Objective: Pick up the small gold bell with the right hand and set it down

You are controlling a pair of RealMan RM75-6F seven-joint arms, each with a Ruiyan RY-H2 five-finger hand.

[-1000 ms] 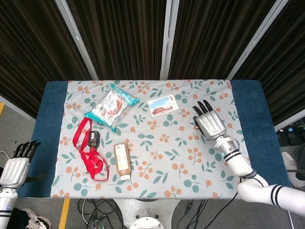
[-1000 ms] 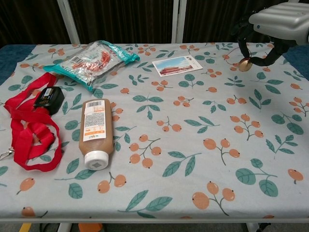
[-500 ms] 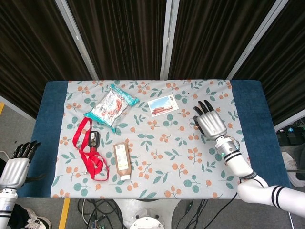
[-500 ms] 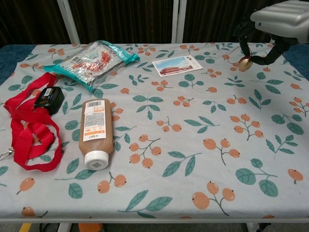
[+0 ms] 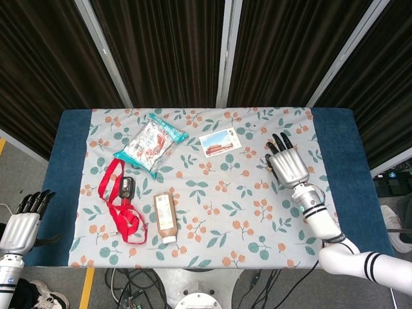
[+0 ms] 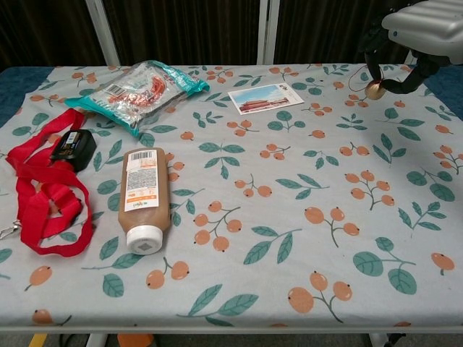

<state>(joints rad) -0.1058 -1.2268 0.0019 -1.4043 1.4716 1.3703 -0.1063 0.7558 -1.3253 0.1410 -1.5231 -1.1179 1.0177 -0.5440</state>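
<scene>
Gold bell [image 6: 374, 90] half hidden under right robot hand [image 6: 423, 29].

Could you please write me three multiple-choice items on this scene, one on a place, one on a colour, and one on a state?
1. Where does the postcard lie?
A. Right of the snack bag
B. On the bottle
C. Under the strap

2. What colour is the strap?
A. Green
B. Red
C. Yellow

3. What is the right hand doing?
A. Resting flat on the cloth
B. Gripping the bottle
C. Holding the bell above the cloth

Answers:
1. A, the head view shows it beside the bag.
2. B, it is plainly red in both views.
3. C, the chest view shows the bell between its fingers, off the cloth.
</scene>
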